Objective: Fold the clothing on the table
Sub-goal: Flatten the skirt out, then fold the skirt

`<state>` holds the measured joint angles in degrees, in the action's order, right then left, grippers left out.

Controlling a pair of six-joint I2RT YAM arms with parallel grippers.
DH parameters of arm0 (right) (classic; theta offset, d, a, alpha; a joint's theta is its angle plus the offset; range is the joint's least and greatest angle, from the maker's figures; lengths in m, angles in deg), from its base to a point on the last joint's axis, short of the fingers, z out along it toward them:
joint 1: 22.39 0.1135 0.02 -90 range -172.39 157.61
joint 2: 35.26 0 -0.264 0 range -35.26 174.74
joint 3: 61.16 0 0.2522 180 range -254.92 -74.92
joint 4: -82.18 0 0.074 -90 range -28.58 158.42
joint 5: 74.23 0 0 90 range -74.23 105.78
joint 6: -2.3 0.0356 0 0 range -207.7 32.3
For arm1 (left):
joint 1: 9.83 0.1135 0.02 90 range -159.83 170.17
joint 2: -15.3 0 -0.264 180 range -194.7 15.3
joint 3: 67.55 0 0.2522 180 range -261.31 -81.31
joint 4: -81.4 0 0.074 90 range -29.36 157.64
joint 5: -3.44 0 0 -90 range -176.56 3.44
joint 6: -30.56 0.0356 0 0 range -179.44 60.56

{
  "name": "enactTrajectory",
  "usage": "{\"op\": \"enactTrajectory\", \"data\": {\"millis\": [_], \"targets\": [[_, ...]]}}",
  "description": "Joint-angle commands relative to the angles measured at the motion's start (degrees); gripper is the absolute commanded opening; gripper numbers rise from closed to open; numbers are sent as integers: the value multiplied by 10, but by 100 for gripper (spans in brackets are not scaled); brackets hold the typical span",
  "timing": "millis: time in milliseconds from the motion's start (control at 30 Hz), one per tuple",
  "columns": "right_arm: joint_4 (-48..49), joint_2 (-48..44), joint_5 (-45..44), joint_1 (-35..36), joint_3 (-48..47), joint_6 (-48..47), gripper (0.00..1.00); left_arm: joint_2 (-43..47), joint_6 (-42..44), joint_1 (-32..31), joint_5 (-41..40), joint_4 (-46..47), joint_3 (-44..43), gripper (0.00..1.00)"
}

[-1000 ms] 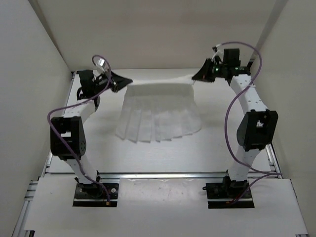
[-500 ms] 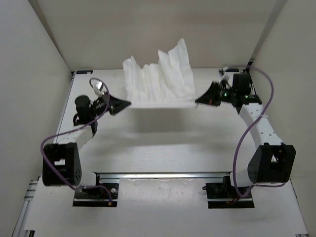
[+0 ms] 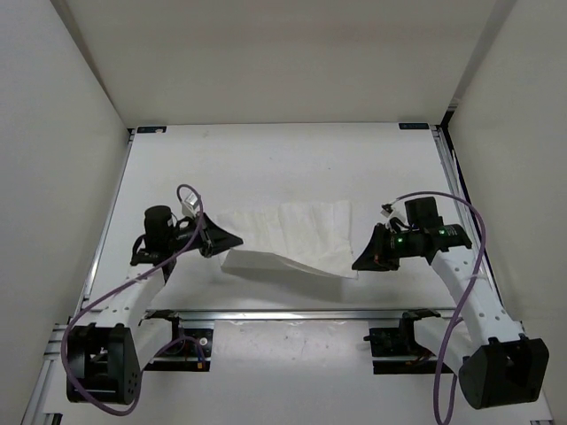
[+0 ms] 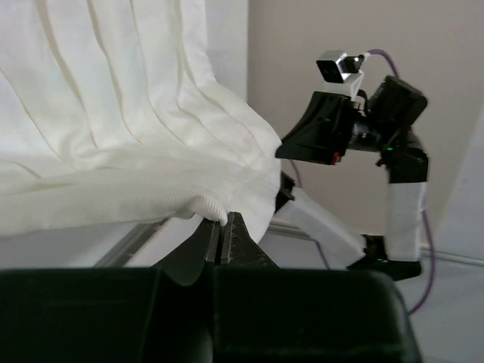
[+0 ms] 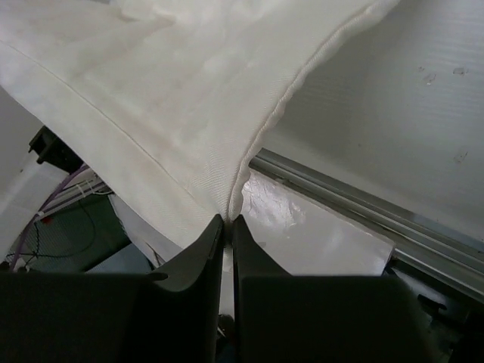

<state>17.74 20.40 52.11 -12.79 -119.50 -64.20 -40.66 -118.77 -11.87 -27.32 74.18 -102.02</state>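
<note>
Now the left jaws and the right jaws are each pinched shut on a near corner of the clothing [image 3: 297,232]. They likely hold that edge stretched between them, well above the tabletop [image 3: 266,159], so the pleated cloth behind it settles flat instead of bunching. Half a second ago the garment was billowing high at the far side. Since then both arms have drawn it lower and close to their bases.

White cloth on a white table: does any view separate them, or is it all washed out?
Top view: clothing barely differs from the table; only a soft shadow marks its near edge. Left wrist view: pleats shaded clearly, fingers dark, little detail. Right wrist view: hem crisp, glare beside the rail.
</note>
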Motion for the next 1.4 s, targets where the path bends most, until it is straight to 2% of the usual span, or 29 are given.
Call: {"op": "enactTrajectory", "data": {"millis": [0,100,367,467,633,767,867,933,1033,1167,1233,1367], "targets": [[-28,15,-2,-2,-22,22,0,-5,151,-5,-65,-206,-98,0],[15,62,14,-20,-36,17,0,-29,178,-1,-111,-259,-134,0],[139,232,29,-25,-151,31,0,-78,169,20,-155,-254,-151,0],[160,291,37,-25,-194,30,0,-94,162,39,-167,-246,-158,0],[118,355,17,-16,-271,9,0,-113,161,51,-158,-245,-175,0],[67,326,16,-27,-248,-11,0,-107,154,43,-135,-233,-169,0],[38,237,8,-13,-185,-16,0,-84,146,28,-117,-225,-146,0],[23,183,-2,6,-141,-7,0,-65,156,28,-115,-240,-138,0],[2,94,-1,31,-50,32,0,-30,170,-9,-119,-274,-124,0],[-21,10,25,48,6,81,0,7,199,-18,-147,-336,-132,0],[-8,11,50,31,15,79,0,0,203,-18,-165,-344,-144,0],[19,80,55,-24,-17,59,0,-56,156,5,-153,-278,-165,0]]}}
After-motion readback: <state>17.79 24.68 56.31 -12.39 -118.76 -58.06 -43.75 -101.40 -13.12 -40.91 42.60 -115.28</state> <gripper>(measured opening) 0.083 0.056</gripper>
